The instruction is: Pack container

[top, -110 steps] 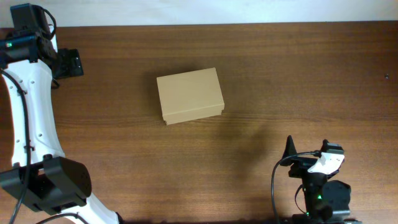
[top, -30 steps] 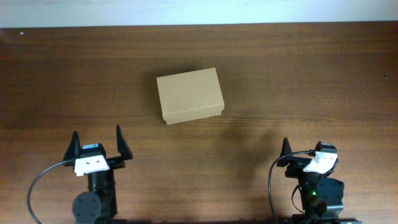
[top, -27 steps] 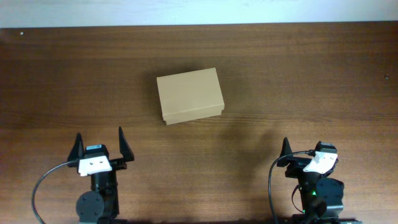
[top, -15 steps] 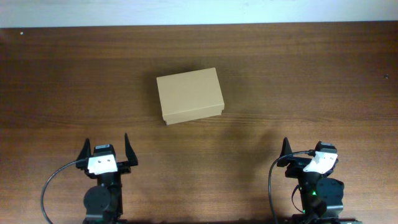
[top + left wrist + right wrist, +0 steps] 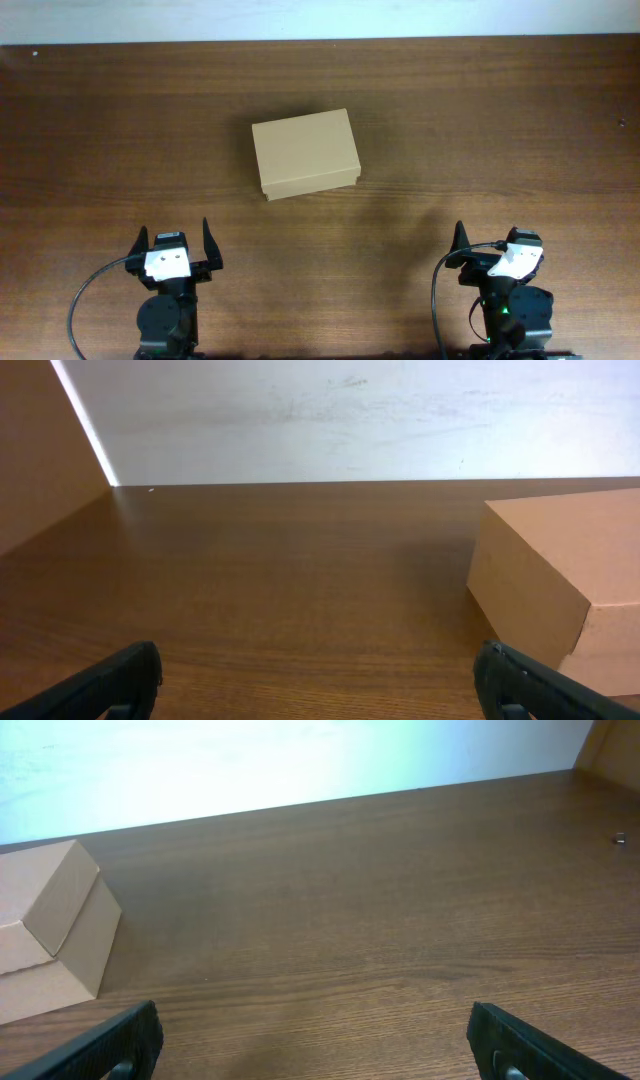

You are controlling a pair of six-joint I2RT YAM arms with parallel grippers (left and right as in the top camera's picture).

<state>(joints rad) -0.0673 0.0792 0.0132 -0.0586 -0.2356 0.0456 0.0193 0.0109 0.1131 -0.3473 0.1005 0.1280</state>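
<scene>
At the near edge of the counter (image 5: 480,130), the left gripper (image 5: 175,233) stands spread wide and empty. Its fingers (image 5: 115,680) are cut off at the bottom corners of its wrist view. The right gripper (image 5: 492,238) is likewise spread and empty; from overhead one of its fingertips is hidden under a white mount (image 5: 518,260). Farther in, left of centre, the box (image 5: 305,153) sits flat on the counter, well apart from both grippers. Its lid is shut, so its inside cannot be seen, and each wrist view cuts part of it off. Near the far right edge lies a speck (image 5: 621,123), too small to identify.
</scene>
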